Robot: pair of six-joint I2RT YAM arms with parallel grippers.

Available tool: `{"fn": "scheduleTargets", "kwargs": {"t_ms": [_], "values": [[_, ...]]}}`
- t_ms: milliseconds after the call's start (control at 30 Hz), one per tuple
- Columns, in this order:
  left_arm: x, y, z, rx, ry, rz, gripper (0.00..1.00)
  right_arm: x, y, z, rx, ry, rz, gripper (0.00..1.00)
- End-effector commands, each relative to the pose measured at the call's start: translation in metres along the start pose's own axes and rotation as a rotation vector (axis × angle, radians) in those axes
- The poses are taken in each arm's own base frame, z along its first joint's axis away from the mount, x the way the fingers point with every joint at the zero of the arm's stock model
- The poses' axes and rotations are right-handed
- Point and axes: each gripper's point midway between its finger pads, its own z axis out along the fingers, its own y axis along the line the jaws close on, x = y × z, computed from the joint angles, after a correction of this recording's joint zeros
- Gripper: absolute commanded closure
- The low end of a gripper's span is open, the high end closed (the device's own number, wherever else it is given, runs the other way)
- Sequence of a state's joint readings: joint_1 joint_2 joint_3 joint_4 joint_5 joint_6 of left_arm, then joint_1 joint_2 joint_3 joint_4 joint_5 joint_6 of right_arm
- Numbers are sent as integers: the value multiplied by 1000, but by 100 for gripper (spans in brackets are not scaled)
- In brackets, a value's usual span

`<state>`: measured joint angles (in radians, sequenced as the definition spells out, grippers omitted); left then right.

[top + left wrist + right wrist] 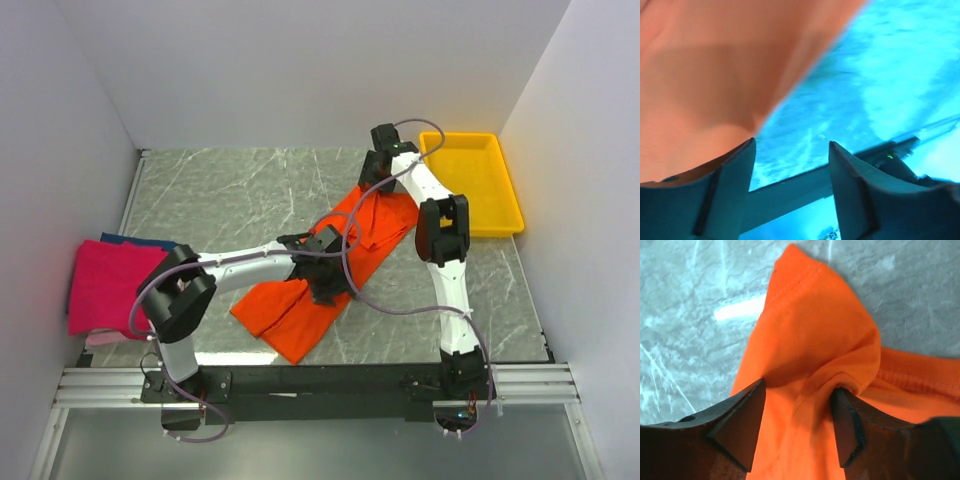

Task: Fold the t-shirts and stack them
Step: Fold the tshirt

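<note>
Both grippers are sitting over the orange t-shirt on the marbled surface.

Only the top view is giving the whole layout. The orange t-shirt (300,312) is lying mid-surface (230,190), with its long axis running diagonally from near-left to far-right and its far end pointing toward the yellow tray (470,180). At the left edge, well apart, a folded magenta t-shirt (105,285) is resting on a dark blue one (135,240). The left gripper (325,275) is hanging over the shirt's middle and the right gripper (375,170) over its far end. Only the wrist views are settling the jaws. The left gripper (792,145) is standing apart with bare surface showing in the gap and blurred orange cloth (705,75) beside it. The right gripper (799,387) is spread wide, with a bunched fold of orange cloth (815,325) lying between its fingers.
</note>
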<state>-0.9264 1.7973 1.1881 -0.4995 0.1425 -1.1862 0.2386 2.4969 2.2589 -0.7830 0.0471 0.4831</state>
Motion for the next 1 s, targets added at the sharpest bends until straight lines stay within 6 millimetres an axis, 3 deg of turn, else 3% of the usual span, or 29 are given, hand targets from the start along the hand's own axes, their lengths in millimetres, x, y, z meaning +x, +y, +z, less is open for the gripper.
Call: {"fn": "scheduleTargets", "kwargs": {"t_ms": [0,33,67,100,133,167,233,267,300,333,367,400,467,500,633,700,733,800,833,900,967], "values": [[-28,-41,-43,129,-114,83,33,-24,12,-42,-51,-59,-49,36],[-39,-41,-53,121,-167,152,33,-35,17,-51,-82,-104,-42,34],[-51,-20,-63,23,-228,157,34,-50,20,-78,-103,-157,-30,34],[-57,-12,-70,-8,-265,183,34,-51,18,-86,-101,-167,-12,33],[-65,-4,-79,-36,-305,224,36,-61,20,-110,-114,-206,1,33],[-77,22,-86,-145,-352,213,39,-66,14,-119,-90,-230,18,33],[-82,43,-90,-220,-360,270,45,-61,7,-134,-62,-223,60,33],[-82,60,-91,-295,-356,277,48,-64,5,-153,-67,-244,77,33],[-87,71,-93,-355,-381,286,50,-47,-2,-147,-44,-204,104,33],[-89,80,-93,-395,-384,303,54,-45,-3,-159,-52,-220,114,33],[-88,88,-92,-430,-374,318,58,-36,-6,-159,-40,-211,121,33],[-90,96,-92,-467,-379,332,61,-10,-19,-144,0,-155,128,33],[-90,109,-88,-527,-366,368,63,0,-21,-144,-5,-169,139,33],[-90,114,-85,-548,-360,381,63,20,-29,-131,19,-124,139,33],[-84,125,-63,-573,-283,453,63,49,-32,-95,52,-39,120,35],[-78,134,-52,-577,-242,464,62,48,-23,-86,51,-25,102,36],[-75,135,-46,-563,-228,474,62,61,-27,-70,89,29,89,37],[-63,146,-37,-558,-182,474,62,54,-20,-63,101,22,70,37],[-62,146,-34,-543,-183,472,62,64,-23,-53,130,60,53,37],[-49,156,-28,-529,-135,462,62,63,-19,-47,143,53,34,37],[-37,150,-21,-456,-94,436,62,66,-15,-40,145,68,8,37]]}}
